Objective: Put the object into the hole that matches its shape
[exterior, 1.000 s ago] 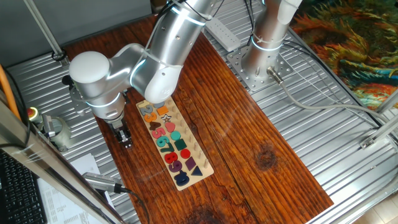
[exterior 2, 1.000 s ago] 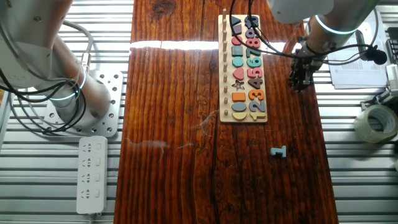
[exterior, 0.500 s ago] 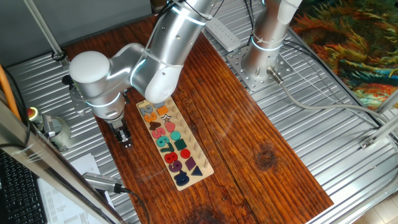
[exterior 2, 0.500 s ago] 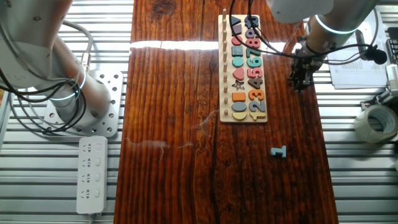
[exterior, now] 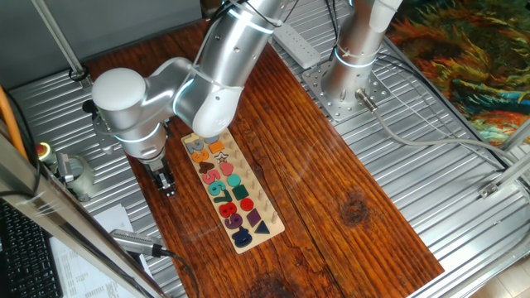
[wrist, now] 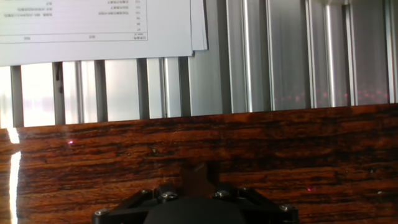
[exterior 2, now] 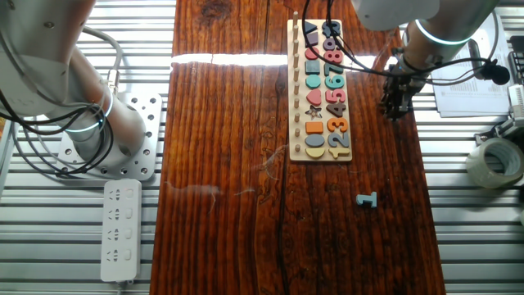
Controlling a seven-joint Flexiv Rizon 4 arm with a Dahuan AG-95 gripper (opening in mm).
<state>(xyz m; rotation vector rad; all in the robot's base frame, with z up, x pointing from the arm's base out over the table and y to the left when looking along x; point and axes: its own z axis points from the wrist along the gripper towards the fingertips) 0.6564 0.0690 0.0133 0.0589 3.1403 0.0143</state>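
Fixed views: gripper [exterior 2: 395, 111] low beside board [exterior 2: 319, 90]; star hole [exterior 2: 312, 112] empty

I work in a robotics lab. My table [exterior 2: 221, 123] is a dark varnished wood slab laid over ribbed aluminium framing [exterior: 464, 190], and a second arm's base [exterior: 352, 70] is bolted to a metal plate at its 1 o'clock corner. Cables [exterior: 431, 136] trail across the metal. A white power strip [exterior 2: 120, 229] lies on the ribs beside that base. At the table's 9 o'clock side sit printed sheets [wrist: 99, 25], a roll of tape [exterior 2: 495, 162] and a black keyboard [exterior: 21, 252].
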